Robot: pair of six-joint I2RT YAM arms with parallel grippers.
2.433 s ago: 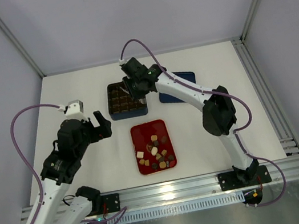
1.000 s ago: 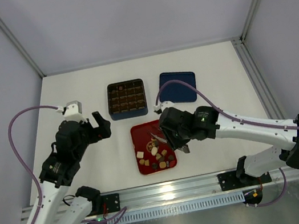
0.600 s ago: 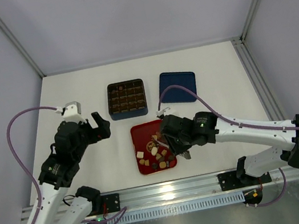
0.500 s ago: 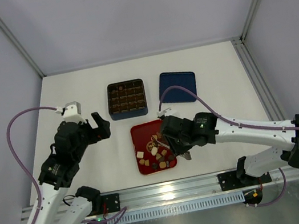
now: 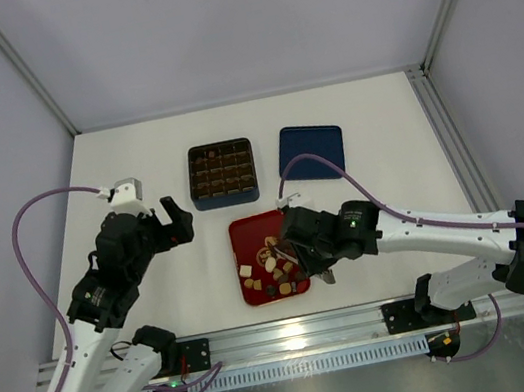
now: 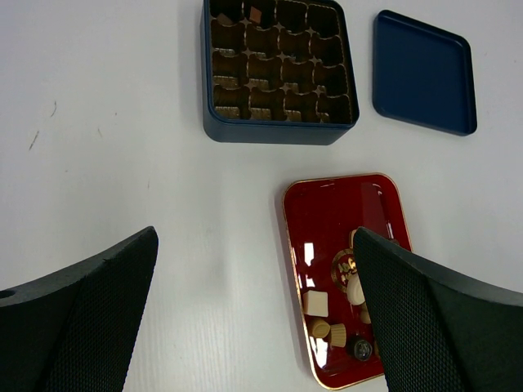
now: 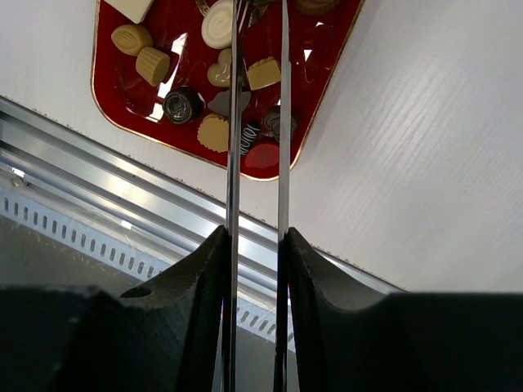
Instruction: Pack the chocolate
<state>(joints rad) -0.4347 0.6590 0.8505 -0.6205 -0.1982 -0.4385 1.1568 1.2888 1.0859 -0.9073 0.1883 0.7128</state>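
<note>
The white table carries everything, with both arms rising from its near edge. The right arm reaches in low from the right and bends over the red tray. The left arm stands back on the left, well apart from the tray.

At the far side sits the dark blue box with its brown grid insert. Its lid lies flat just to the right of it. The tray lies nearer, between the box and the arm bases.

The chocolate is heaped in the near half of the tray (tan, cream and dark pieces, some touching). At least one brown piece sits in a far-row cell of the box.

The right gripper hangs over the heap, its thin blades parallel with a narrow gap. Their tips run past the frame edge in the wrist view, so whether they pinch a piece cannot be told. The left gripper is spread wide and holds nothing.
</note>
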